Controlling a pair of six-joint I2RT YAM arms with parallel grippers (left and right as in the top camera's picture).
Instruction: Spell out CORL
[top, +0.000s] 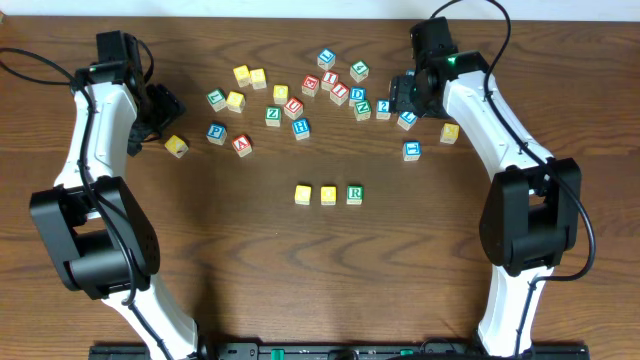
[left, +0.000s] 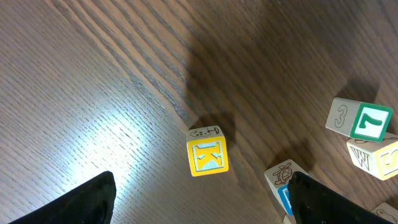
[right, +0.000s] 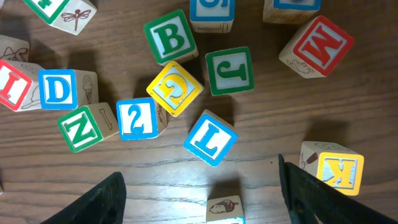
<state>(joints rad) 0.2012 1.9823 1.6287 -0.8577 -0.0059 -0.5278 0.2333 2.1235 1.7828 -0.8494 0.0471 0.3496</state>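
Right wrist: right claw (right: 208, 190) wide over blue L cube (right: 210, 138); left claw (left: 199, 198) wide.

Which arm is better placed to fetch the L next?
Right. The right gripper, open, hovers over the blue L cube; the left gripper is across the table by a yellow cube.

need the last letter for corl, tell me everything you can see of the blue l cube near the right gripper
The blue L cube is a small pale wooden block. Its top face is white with a blue border and a blue L. It lies flat on the table, turned cornerwise to the camera, just ahead of the open right gripper, unheld. A yellow cube sits close by its corner; no contact shows.
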